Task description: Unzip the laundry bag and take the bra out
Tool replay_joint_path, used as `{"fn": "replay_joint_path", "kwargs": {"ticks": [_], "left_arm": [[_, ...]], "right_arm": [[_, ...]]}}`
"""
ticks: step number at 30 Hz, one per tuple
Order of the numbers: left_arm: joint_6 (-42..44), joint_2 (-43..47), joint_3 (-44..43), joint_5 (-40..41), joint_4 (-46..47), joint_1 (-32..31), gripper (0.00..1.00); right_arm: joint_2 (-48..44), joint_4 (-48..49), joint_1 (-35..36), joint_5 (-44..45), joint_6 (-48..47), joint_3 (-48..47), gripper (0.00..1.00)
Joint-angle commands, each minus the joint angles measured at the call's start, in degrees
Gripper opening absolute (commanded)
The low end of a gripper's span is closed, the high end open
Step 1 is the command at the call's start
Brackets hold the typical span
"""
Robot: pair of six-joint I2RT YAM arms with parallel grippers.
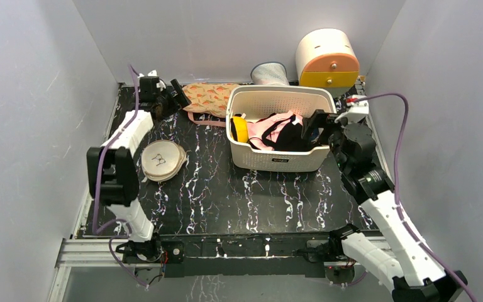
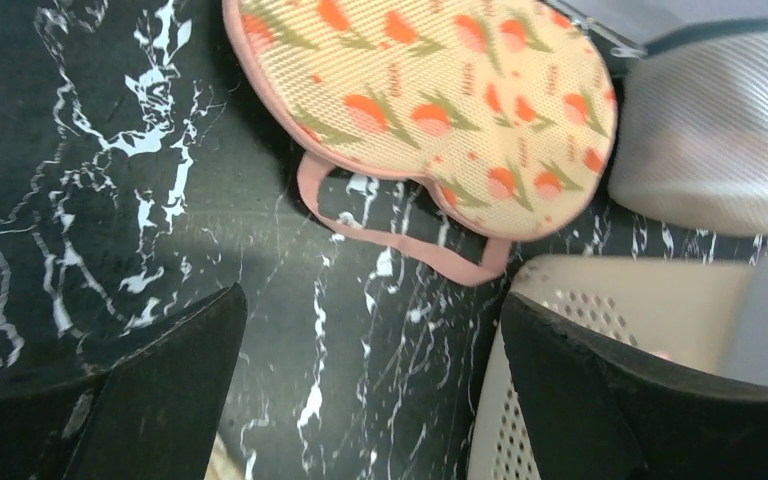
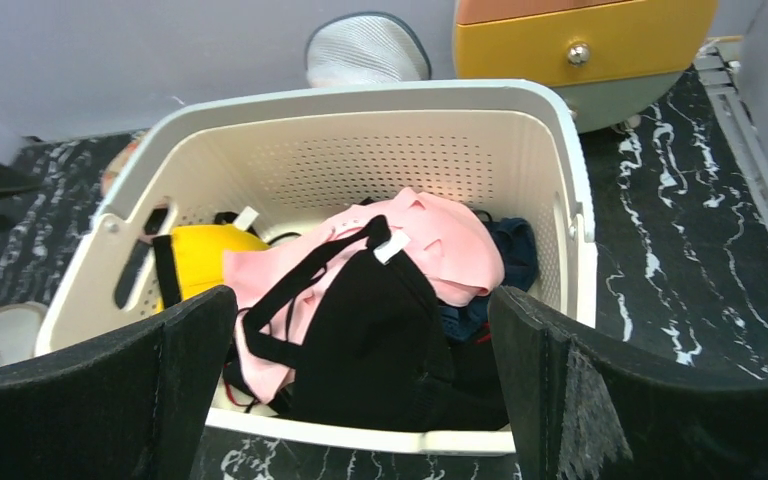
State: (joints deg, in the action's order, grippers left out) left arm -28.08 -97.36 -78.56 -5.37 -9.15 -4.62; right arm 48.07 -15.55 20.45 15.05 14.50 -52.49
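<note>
The laundry bag lies flat at ten o'clock from the basket, just ahead of the left gripper, fingers spread (the right gripper gapes too) — light, limp fabric, likely best pinched at its pink edging.

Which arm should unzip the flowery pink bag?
Probably left. The left gripper hovers by the flat peach-pink printed fabric laundry bag; the right gripper faces the cream perforated plastic basket.
</note>
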Motion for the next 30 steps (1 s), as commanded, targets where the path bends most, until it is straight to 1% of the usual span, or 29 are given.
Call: {"fn": "replay_joint_path", "kwargs": {"ticks": [1, 4, 9, 11, 14, 17, 18, 22, 25, 28, 29, 30], "left_arm": [[-9.4, -9.4, -5.7, -8.6, 3.5, 3.5, 0.98], [-13.5, -17.5, -9.7, -8.6, 4.1, 5.5, 0.98], [-21.6, -29.2, -16.0, -14.0, 10.5, 8.1, 0.98], [-24.7, -32.9, -18.3, -16.3, 14.1, 8.3, 0.97], [-29.4, -37.9, -21.4, -18.8, 17.8, 8.8, 0.92], [-35.5, -42.0, -23.1, -22.3, 22.1, 8.9, 0.76], [-37.2, -42.8, -23.1, -23.2, 24.4, 8.9, 0.67], [-40.9, -43.6, -23.1, -26.1, 29.1, 9.4, 0.42], [-42.8, -42.0, -21.9, -29.0, 32.6, 10.7, 0.21], [-45.1, -38.4, -18.2, -31.3, 37.2, 13.0, 0.04], [-46.0, -36.6, -16.5, -32.0, 39.1, 13.8, 0.01], [-46.9, -34.0, -14.7, -32.9, 41.0, 14.7, 0.0]], "right_arm": [[-6.0, 7.3, -1.0, -5.2, 1.3, 2.9, 0.98], [-8.0, 6.2, -1.3, -6.9, 1.2, 3.0, 0.98], [-9.5, 4.7, -1.5, -9.7, 1.5, 2.3, 0.98], [-9.9, 4.1, -1.5, -10.3, 1.7, 2.2, 0.98], [-10.2, 3.9, -1.6, -11.0, 2.1, 2.2, 0.98], [-10.1, 3.9, -1.6, -11.6, 2.6, 1.9, 0.98], [-10.1, 3.9, -1.6, -11.7, 2.7, 1.7, 0.98], [-9.5, 3.2, -1.6, -12.1, 3.0, 0.8, 0.98], [-9.1, 2.0, -1.6, -12.3, 3.1, 0.2, 0.98], [-9.1, 1.2, -1.7, -12.3, 3.5, 0.1, 0.98], [-9.2, 0.9, -1.6, -12.4, 3.6, 0.2, 0.98], [-9.3, 0.6, -1.6, -12.6, 3.7, 0.2, 0.98]]}}
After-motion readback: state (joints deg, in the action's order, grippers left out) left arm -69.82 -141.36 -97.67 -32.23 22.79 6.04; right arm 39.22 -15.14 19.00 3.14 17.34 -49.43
